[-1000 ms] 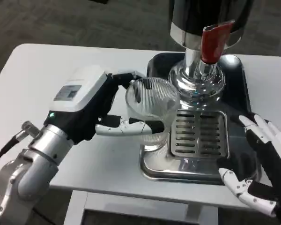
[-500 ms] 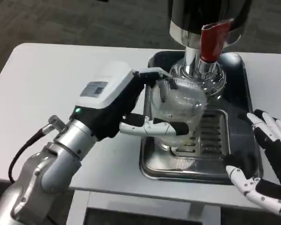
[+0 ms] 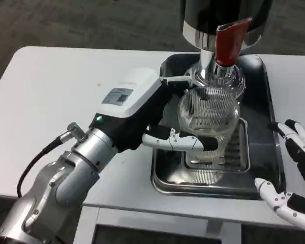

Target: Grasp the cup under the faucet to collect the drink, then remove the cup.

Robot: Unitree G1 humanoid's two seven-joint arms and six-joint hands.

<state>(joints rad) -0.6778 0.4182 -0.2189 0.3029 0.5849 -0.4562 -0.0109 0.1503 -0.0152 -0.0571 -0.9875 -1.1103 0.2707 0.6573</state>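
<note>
Cup [image 3: 209,113], a clear ribbed glass, sits in the left hand [image 3: 142,114], its thumb across the near side and one finger reaching over the far rim; it hangs above the slotted grate [image 3: 234,152] of the steel drip tray [image 3: 165,178], just near of the red tap lever [image 3: 229,43] and tilted a little toward us.

Going from the big things down, here is how I'd judge the step. The dispenser [image 3: 223,15] stands at the far end of the worktop [image 3: 66,91], and the drink will fall from under that lever, so the mouth of the glass wants to sit squarely beneath the outlet and level. The tray will catch drips, but only inside its rim. The left hand should keep a firm, steady hold, since smooth glass can slip once it takes on weight. The right hand [image 3: 292,178] waits with fingers spread and nothing in them, at the near right corner of the tray; it looks the likelier one to work the lever.

As for what I can't make out: the top of the dispenser is cut off, the outlet itself is hidden behind lever and glass, the right hand is partly out of frame, and whether any liquid lies in the glass is unclear.
</note>
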